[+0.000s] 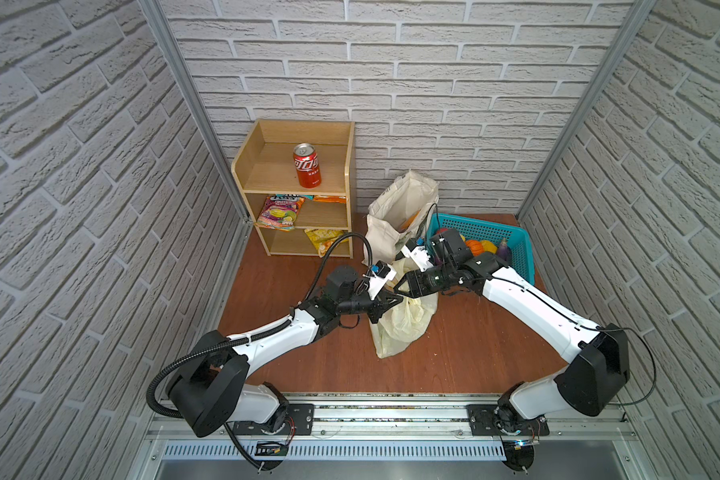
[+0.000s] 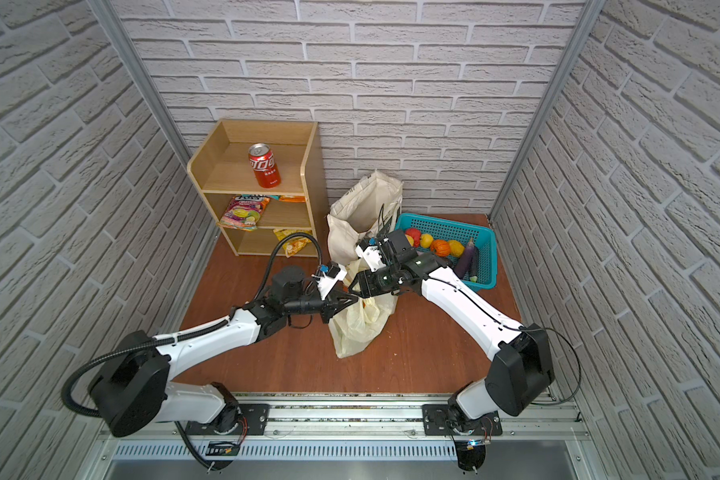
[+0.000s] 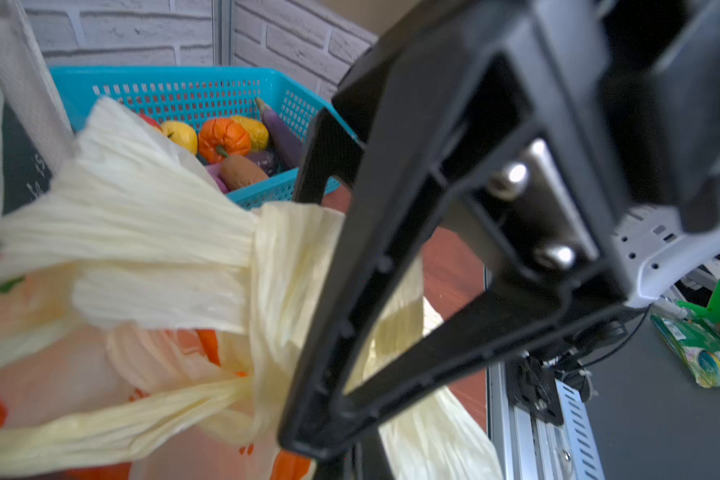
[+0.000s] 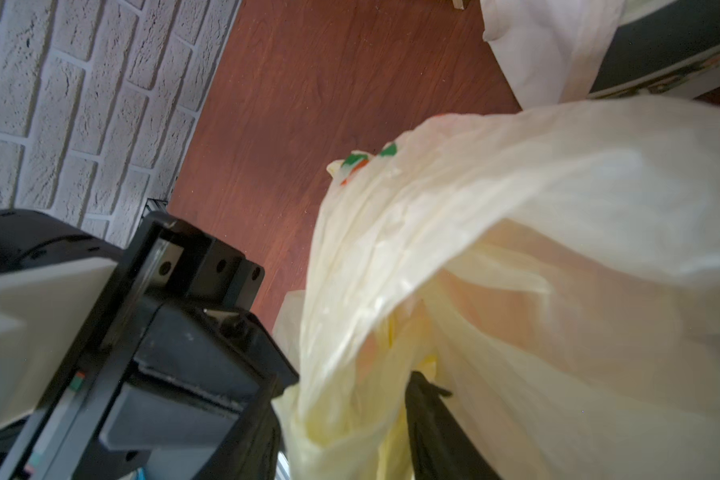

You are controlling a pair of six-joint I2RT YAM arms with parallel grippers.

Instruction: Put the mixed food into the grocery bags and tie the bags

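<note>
The plastic bag [image 1: 404, 332] stands upright on the worktop [image 1: 308, 365], closed bottom down, handles [image 1: 404, 267] held up; it is thin, crinkled, pale yellow. At the handles the left tool [image 1: 398, 299] is clamped on bunched film, while the right tool [image 1: 398, 288] has its jaws partly apart astride a strip. Only the left wrist view shows the handles crossed over and orange toy carrots [image 3: 208, 345] through the film. Beyond stands the canvas tote [image 1: 395, 216].
</note>
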